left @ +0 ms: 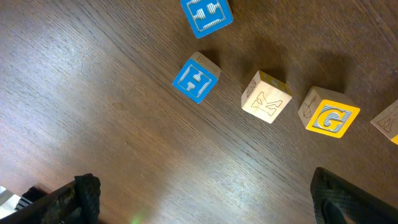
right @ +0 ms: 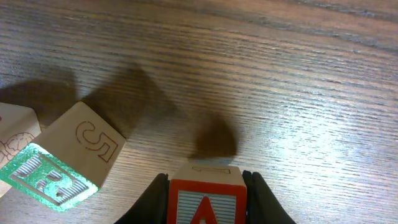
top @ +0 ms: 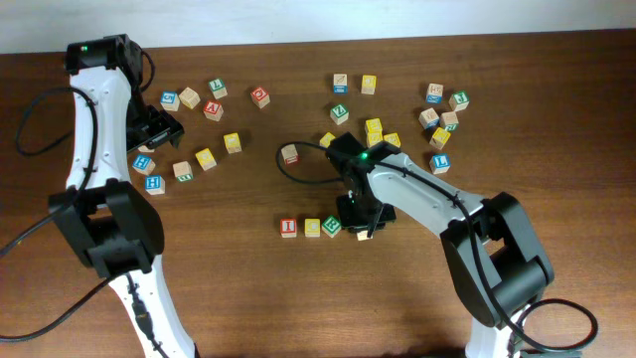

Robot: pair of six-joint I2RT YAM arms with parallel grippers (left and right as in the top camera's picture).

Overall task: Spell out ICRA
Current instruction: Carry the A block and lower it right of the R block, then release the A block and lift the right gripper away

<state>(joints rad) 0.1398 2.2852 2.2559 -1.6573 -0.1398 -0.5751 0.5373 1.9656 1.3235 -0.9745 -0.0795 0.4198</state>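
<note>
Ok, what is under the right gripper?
The right gripper holds a red A block, seen from the wrist, next to the green R block. Overhead the gripper mostly hides it; whether it touches the table is covered.

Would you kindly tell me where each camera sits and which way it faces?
Overhead: above the table, looking down at a slant; both arms show.
Left wrist: on the left gripper, facing down at the blue H block; its open fingertips show.
Right wrist: on the right gripper, aimed down at the table and the red A block it grips; fingers show.
Shared: the green R block, overhead and right wrist.
</note>
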